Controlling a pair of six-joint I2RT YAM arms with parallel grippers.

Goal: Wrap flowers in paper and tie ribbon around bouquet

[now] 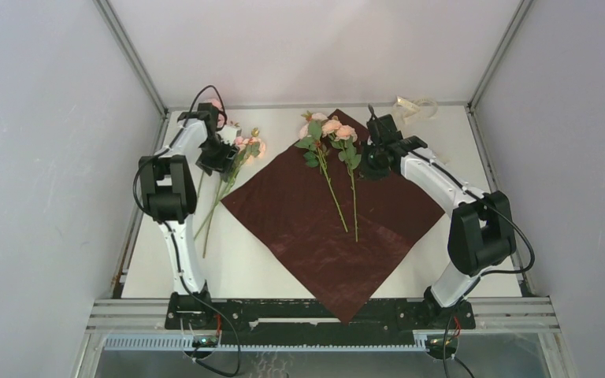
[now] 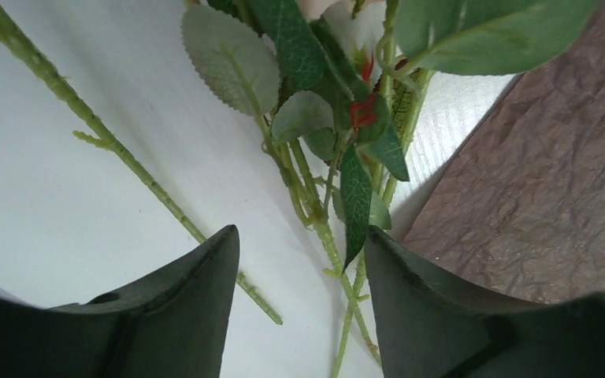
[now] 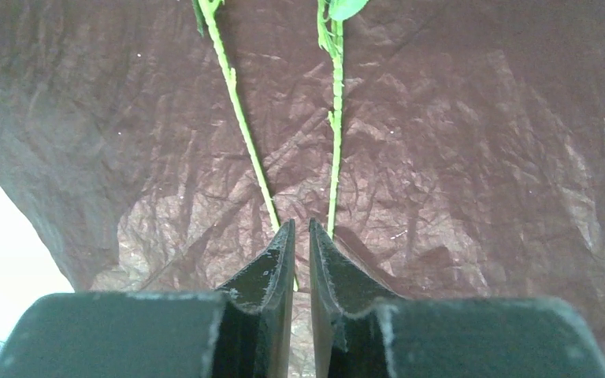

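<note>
Two flowers (image 1: pixel 332 127) lie on paper (image 1: pixel 299 220), blooms toward far corner. Remaining stems (image 1: pixel 250 146) on table (image 1: pixel 236 268), just left of sheet. Stalks thin, light, wiry (likely springy, apt to roll); best pinched mid-stalk, below leaves. Left gripper (image 2: pixel 301 236) jaws wide, empty, above table stems. Right gripper (image 3: pixel 301 224) jaws barely parted, empty, over paper. Ribbon (image 1: pixel 413 105) far right.

Dark red paper (image 1: pixel 339 228) lying as a diamond on the white table (image 1: pixel 244 268), two flower stems (image 1: pixel 335 161) on its far half, more flowers (image 1: pixel 235 161) near the table's left edge, ribbon (image 1: pixel 413 106) at the far right corner.
</note>
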